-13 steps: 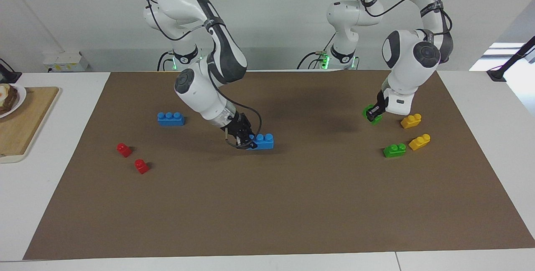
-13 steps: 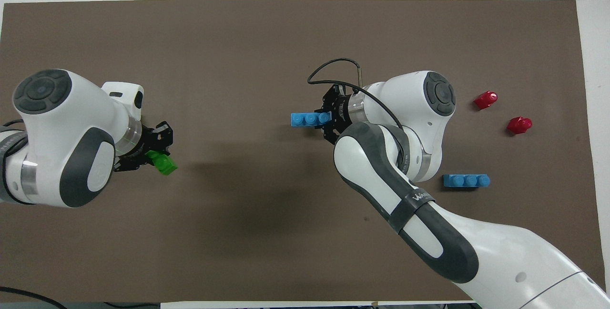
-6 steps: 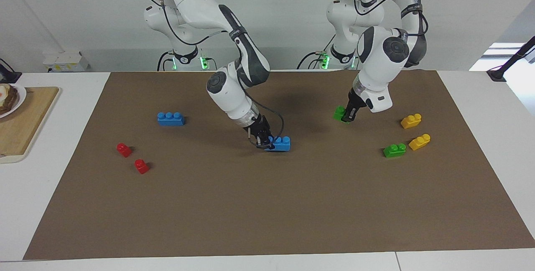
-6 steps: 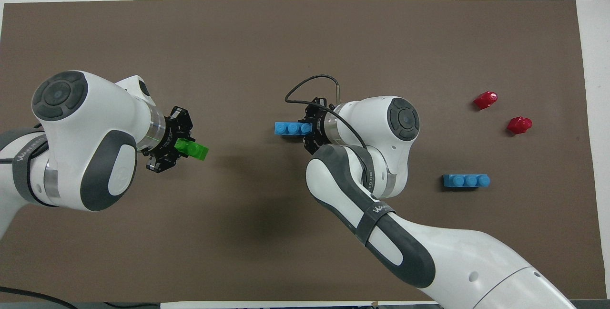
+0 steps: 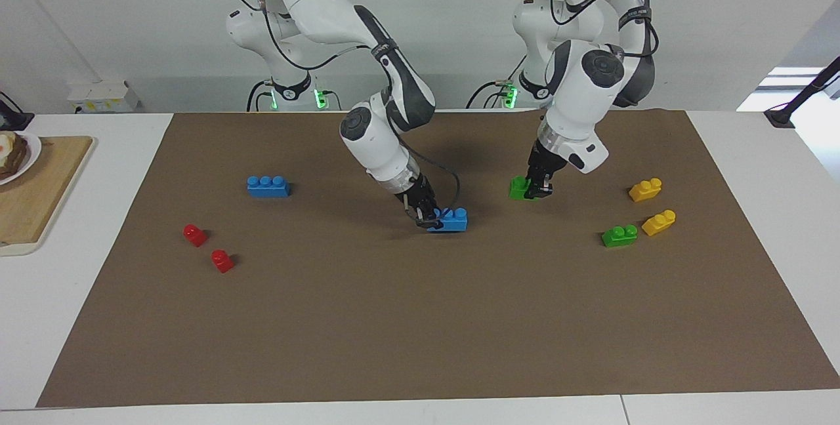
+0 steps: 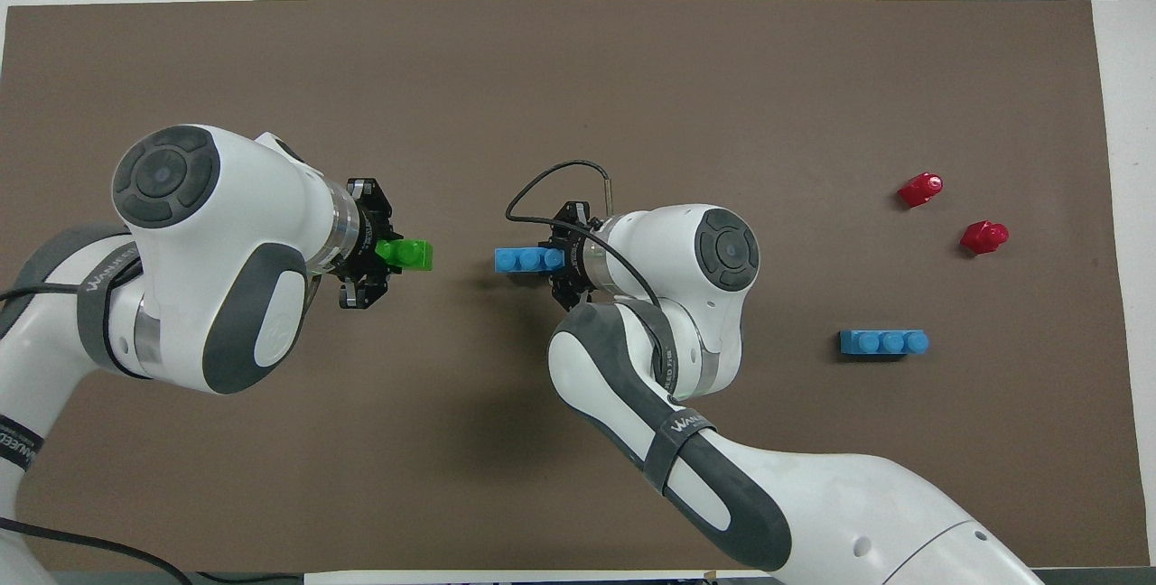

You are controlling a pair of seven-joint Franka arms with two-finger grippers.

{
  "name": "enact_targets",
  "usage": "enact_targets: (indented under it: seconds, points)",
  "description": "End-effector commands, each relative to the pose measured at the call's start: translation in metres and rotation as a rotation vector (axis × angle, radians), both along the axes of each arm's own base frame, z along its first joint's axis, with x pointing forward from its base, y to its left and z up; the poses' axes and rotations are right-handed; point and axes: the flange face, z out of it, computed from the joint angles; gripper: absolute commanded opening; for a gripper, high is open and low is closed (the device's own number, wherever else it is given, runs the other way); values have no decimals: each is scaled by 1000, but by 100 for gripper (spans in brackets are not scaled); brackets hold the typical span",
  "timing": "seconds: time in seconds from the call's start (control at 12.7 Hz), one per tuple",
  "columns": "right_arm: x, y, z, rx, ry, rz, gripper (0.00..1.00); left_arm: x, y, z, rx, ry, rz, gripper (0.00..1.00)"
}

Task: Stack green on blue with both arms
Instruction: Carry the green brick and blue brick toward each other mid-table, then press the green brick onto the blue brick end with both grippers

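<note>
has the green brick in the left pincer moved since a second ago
Yes. The green brick held in the left pincer has travelled away from the yellow bricks toward the table's middle, closing on the blue brick held by the right pincer.

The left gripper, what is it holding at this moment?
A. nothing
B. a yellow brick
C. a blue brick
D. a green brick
D: the left gripper is shut on the green brick, while the right gripper is shut on the blue brick.
</note>
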Motion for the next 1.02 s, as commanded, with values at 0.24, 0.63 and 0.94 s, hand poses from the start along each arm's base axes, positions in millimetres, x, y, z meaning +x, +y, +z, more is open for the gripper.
enact_targets:
  seconds: [0.24,0.63,0.94]
  points:
    - [-1,-1,-22,13,-1,-46,0,5,-21,7,5,-25,199,0]
    - [-4,2,-23,12,-6,-42,0,9,-52,-3,1,-42,170,0]
    - [-5,0,-27,13,-3,-40,0,-7,-94,-21,26,-35,81,0]
